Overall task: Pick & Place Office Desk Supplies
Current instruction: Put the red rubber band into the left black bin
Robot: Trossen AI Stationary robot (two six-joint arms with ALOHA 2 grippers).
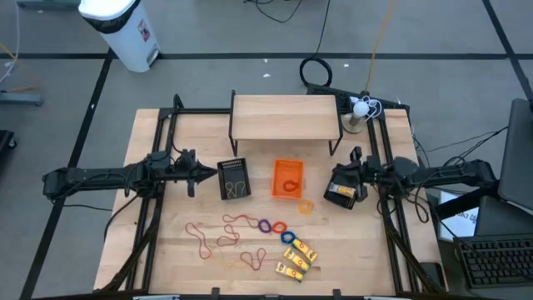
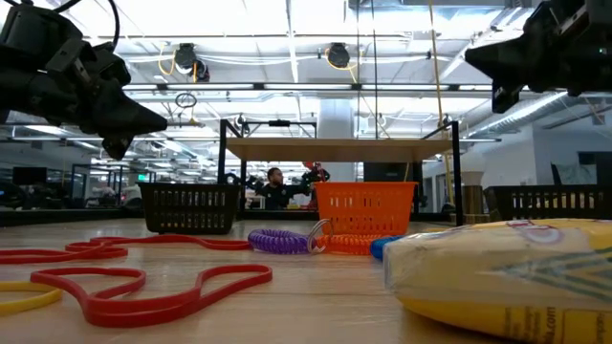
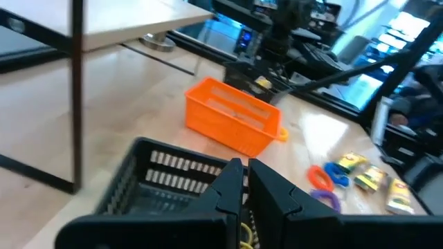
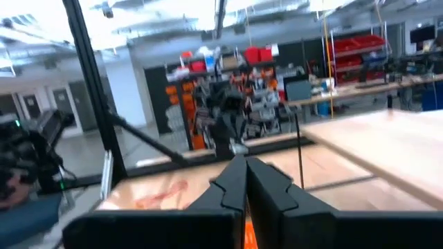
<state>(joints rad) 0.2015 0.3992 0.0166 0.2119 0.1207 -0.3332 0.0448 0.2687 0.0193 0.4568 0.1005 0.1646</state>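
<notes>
Left tool: your left tool [image 1: 196, 173] hangs at the left middle of the high view, just left of the black basket [image 1: 234, 178], fingers pressed together and holding nothing.
Right tool: your right tool [image 1: 353, 155] sits at the right middle of the high view, above the black bin [image 1: 342, 188], also closed tight and empty.
Rubber bands: red, brown and tan rubber bands [image 1: 218, 234] lie tangled on the table [image 1: 166, 250] at lower centre-left; a few already sit in the black basket.
Rings: purple ring [image 1: 265, 226], red-orange ring [image 1: 280, 227] and a blue one lie in a short row at lower centre; an orange ring [image 1: 306, 206] rests just right of the orange basket [image 1: 288, 178].
Packets: yellow packets [image 1: 296, 259] are bunched at lower centre, right of the bands.
Handling, bands: expect them light, floppy and stretchy; pinch a single strand where it lies clear of the tangle, or others will likely trail up with it.
Handling, rings: they look like light coils with some give; nip one across its rim.
Handling, packets: probably light with a slick wrapper; close across the short width near the middle.
Next: you will need to spread the fingers before coming down.
</notes>
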